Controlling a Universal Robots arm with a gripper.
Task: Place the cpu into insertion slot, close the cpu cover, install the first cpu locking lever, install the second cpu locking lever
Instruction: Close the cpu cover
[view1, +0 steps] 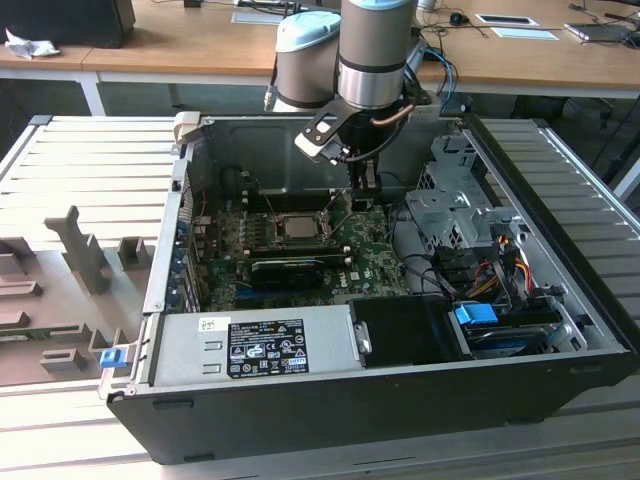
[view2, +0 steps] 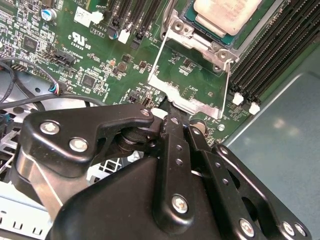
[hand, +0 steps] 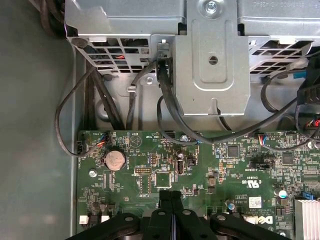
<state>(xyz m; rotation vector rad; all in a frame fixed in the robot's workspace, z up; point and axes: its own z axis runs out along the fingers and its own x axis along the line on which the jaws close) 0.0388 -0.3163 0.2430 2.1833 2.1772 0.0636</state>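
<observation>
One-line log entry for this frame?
cpu: seated in insertion slot | cpu cover: open, not over cpu | hand: shut, tip at cpu cover free edge

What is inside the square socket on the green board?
The cpu lies inside the insertion slot, its pale metal top showing. The chip covers the slot's floor, so what is beneath cannot be seen.

A pale grey ribbed counter (view1: 90, 160) carries everything. An open black computer case (view1: 350, 410) lies on its side directly on it, beneath and around the claw (view1: 362, 192), which hangs inside the case. Well apart from the claw, toward the exterior view's left, grey moulded fixtures (view1: 85, 255) stand on the counter. A small blue piece (view1: 111, 356) sits just beside the case's corner, also on that side of the claw.
</observation>
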